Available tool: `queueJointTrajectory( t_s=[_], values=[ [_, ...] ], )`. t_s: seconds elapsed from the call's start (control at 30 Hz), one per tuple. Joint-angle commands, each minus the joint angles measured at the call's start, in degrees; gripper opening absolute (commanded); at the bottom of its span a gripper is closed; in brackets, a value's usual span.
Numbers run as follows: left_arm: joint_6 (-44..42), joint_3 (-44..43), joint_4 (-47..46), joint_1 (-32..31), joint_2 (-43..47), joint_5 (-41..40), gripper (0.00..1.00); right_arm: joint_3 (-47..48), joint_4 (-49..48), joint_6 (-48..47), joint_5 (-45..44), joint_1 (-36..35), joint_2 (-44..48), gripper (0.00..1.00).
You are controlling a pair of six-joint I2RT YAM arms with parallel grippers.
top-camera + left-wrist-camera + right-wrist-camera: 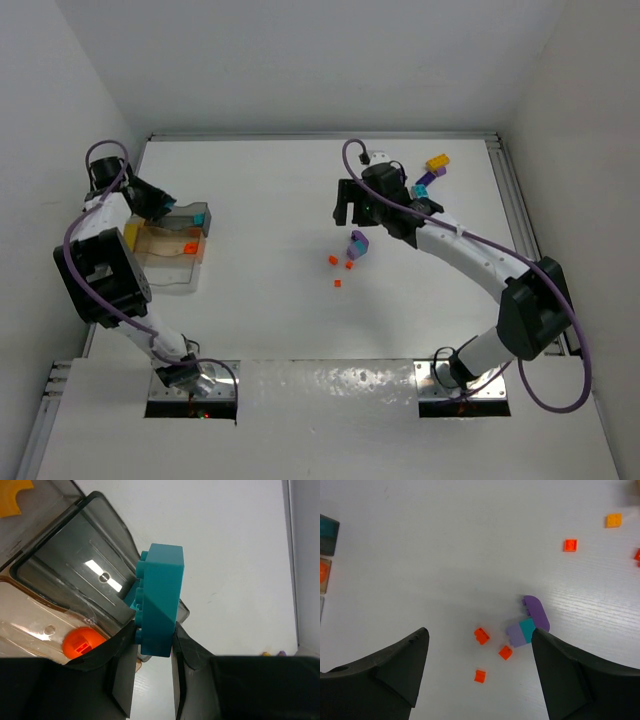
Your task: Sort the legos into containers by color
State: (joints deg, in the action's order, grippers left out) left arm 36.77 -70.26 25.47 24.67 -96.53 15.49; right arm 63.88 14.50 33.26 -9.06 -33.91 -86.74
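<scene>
Sorting partly done: the left gripper (155,640) pinches a teal brick (160,605) at the tray (75,515), which already holds an orange piece (82,642) and apparently a yellow piece (15,495), while the right gripper (479,632), jaws spread, hovers over loose orange bits (505,652) and a purple-teal cluster (527,622) on the table (420,555).

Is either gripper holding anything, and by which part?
The left gripper pinches the teal brick by its lower end, across its studded top and underside. The right gripper is open and holds nothing.
</scene>
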Motion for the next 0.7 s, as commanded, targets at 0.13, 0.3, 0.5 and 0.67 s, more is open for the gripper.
queueJointTrajectory(
  t_s=[0.13,0.3,0.5,0.67],
  values=[
    [4.4,4.8,-6.2,1.3,-0.9,4.8,0.00,4.4,2.0,-0.8,-3.1,-1.0,-0.1,0.81],
    [3.9,4.5,-7.5,1.3,-2.7,4.4,0.08,4.2,1.6,-1.3,-2.5,-0.9,-0.3,0.81],
    [2.5,2.8,-6.6,1.3,-3.0,5.9,0.34,4.3,1.4,-1.8,-2.3,-0.9,-0.3,0.82],
    [1.0,1.6,-4.6,1.3,-2.3,5.6,0.49,4.3,1.2,-2.4,-1.1,-0.9,-0.3,0.82]
  ],
)
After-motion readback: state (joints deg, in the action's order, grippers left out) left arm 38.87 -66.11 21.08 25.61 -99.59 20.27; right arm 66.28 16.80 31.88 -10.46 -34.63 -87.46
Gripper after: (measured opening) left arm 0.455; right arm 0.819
